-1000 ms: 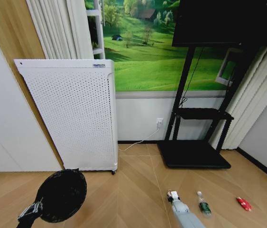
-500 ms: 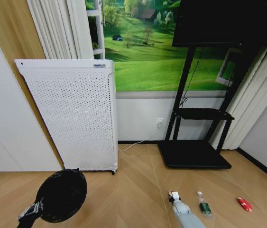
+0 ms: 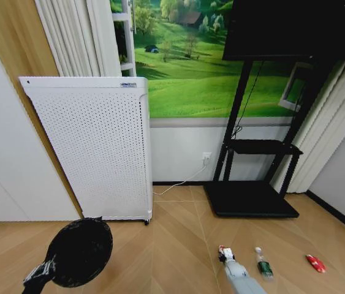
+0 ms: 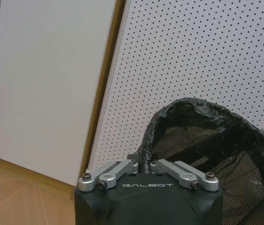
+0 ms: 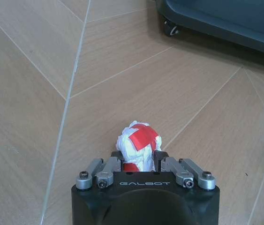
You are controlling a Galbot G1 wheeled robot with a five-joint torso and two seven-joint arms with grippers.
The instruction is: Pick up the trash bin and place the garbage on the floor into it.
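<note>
The trash bin [image 3: 79, 250] is a black mesh basket lined with a black bag, held off the floor [image 3: 172, 245] at the lower left. My left gripper [image 3: 42, 270] is shut on its rim, and the left wrist view shows that gripper [image 4: 142, 164] pinching the rim of the trash bin [image 4: 207, 140]. Of the garbage, a red-and-white wad [image 3: 224, 251] sits between the fingers of my right gripper [image 3: 227, 257]. In the right wrist view the right gripper [image 5: 137, 158] is shut on the wad [image 5: 138, 140] low over the parquet. A small clear bottle [image 3: 263, 263] and a small red piece [image 3: 315, 263] lie to the right.
A tall white perforated appliance [image 3: 98, 147] stands against the wall behind the bin. The TV stand's black base [image 3: 249, 199] on castors lies beyond the garbage, and one castor [image 5: 170, 30] appears in the right wrist view. Open parquet lies between the bin and the wad.
Almost nothing differs. The right gripper and the wad have edged very slightly to the right; the bin and left gripper stay where they were.
</note>
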